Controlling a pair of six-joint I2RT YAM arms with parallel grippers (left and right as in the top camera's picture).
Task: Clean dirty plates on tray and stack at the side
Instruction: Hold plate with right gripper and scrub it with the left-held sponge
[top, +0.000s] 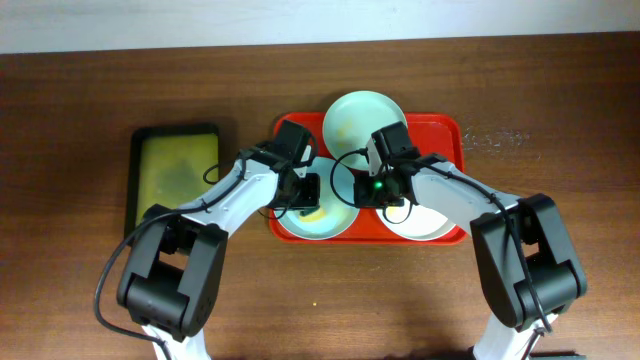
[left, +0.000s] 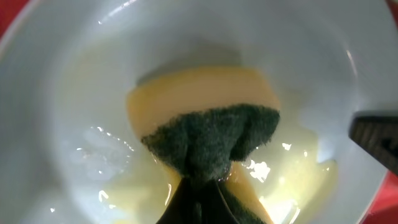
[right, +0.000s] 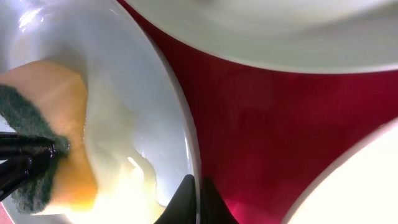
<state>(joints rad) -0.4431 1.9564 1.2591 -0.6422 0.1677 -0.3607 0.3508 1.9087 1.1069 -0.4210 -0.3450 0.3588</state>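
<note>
The red tray (top: 448, 135) lies in the middle of the bench (top: 560, 100), its long sides parallel to the far edge, and all three plates sit on it. A pale mint plate (top: 363, 118) lies at the middle of the tray's far side, its far part reaching past the rim toward the far edge of the bench. A pale blue plate (top: 338, 222) fills the tray's near-left corner and the white plate (top: 420, 228) fills its near-right corner, the two close beside each other.

The left gripper (left: 200, 186) hangs over the pale blue plate with its fingers pinched tight on a sponge (left: 199, 93), yellow with a dark green scouring face. The sponge lies against the inside of the plate, in a wet yellowish smear (left: 298, 180) that spreads across the plate's floor.

The right gripper (right: 196, 198) reaches in from the right-hand side of the bench and is clamped on the right part of the same plate's rim, one fingertip inside the plate and the other outside it, over bare red tray. Its dark finger shows at the right border of the left wrist view, just beside the sponge.

A black-rimmed tray (top: 170, 170) with a yellow-green inside lies toward the left edge of the bench, apart from the red tray
</note>
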